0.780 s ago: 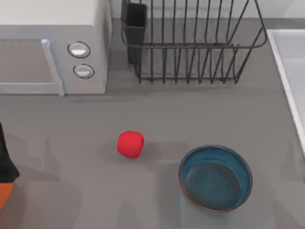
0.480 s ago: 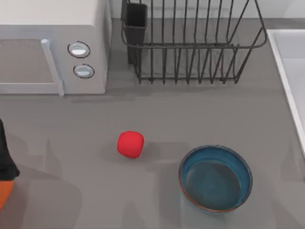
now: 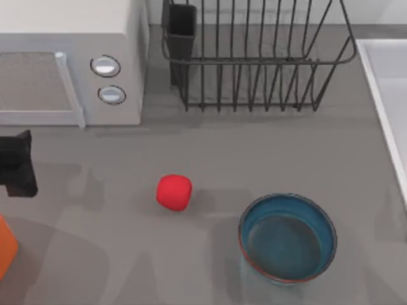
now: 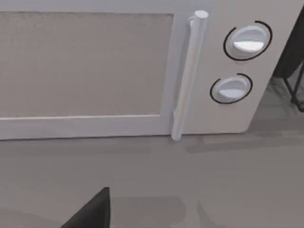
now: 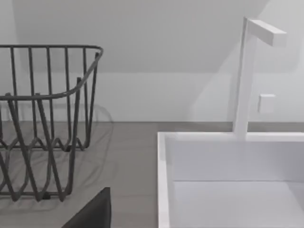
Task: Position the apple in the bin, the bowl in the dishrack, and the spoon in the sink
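Observation:
The red apple lies on the grey counter, left of centre. To its right, near the front edge, stands the teal bowl, upright and empty. The dark wire dishrack stands at the back with its cutlery cup at the left corner; its end also shows in the right wrist view, dishrack. The pale sink runs along the right edge, and its basin is seen closer from the right wrist. My left gripper is a black block at the left edge, well left of the apple. The spoon is out of view.
A white microwave with two knobs fills the back left; its door and handle are close in the left wrist view. An orange shape sits at the lower left edge; I cannot tell if it is the bin. A faucet rises behind the sink.
My left gripper has moved up from the lower left corner toward the microwave front, uncovering more of the orange shape. Apple and bowl have not moved.

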